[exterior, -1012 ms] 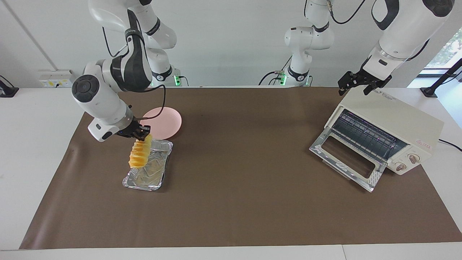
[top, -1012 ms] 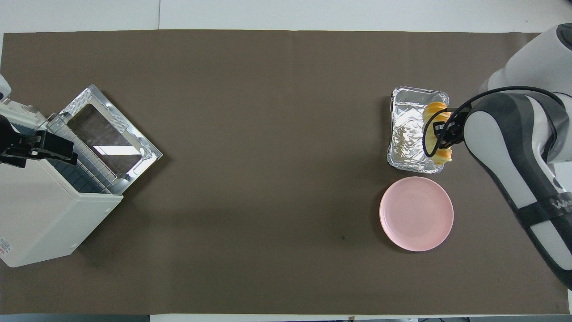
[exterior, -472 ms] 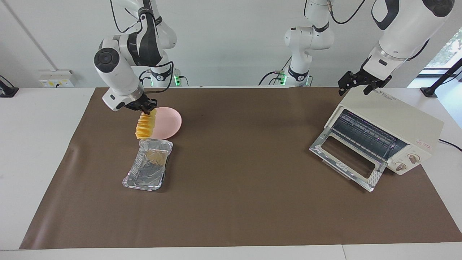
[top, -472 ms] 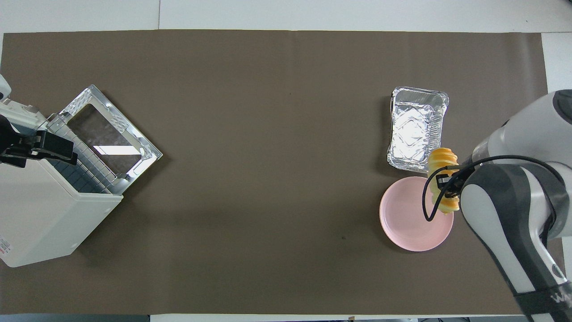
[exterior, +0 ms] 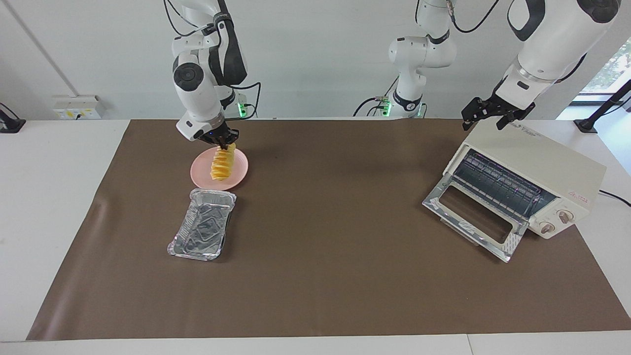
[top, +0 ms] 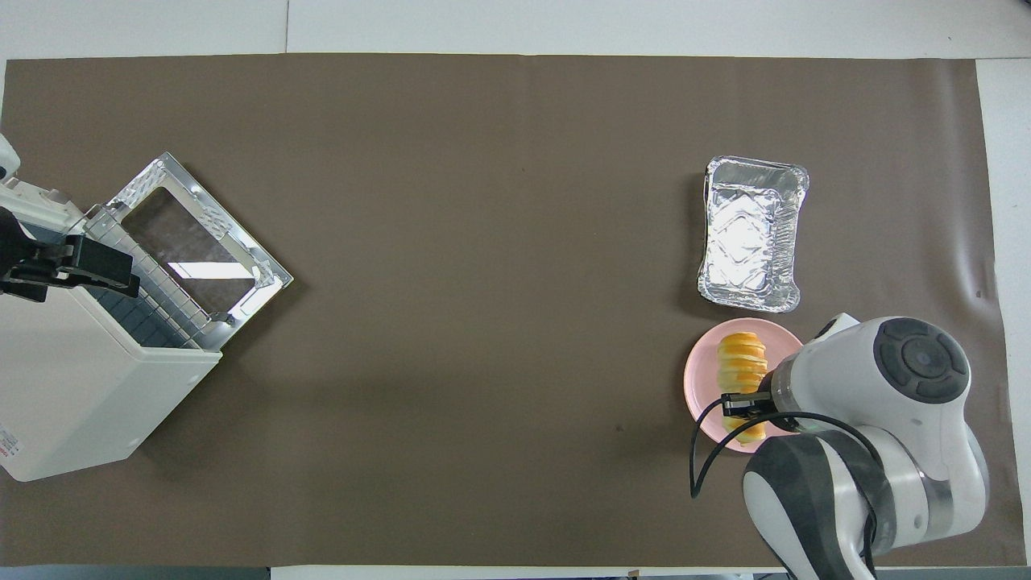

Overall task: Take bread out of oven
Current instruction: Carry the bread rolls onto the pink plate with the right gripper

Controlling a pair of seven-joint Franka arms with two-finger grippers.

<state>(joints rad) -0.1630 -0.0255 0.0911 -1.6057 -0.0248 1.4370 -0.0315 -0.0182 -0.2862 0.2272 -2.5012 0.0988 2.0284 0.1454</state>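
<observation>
Both views are bright and evenly lit, with soft, diffuse light from above. Shadows on the brown mat (exterior: 325,276) of the surface are faint and short: a soft one hugs the oven (top: 89,379), another edges the foil tray (exterior: 203,230). The open oven door (top: 197,246) carries a white glare patch in the overhead view, and the foil tray glints. Daylight shows at a window (exterior: 609,69). Focus is sharp throughout, without visible blur or edge distortion.

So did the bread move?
Yes. The bread, held by the right gripper, went from over the foil tray toward the robots and now hangs over the pink plate.
</observation>
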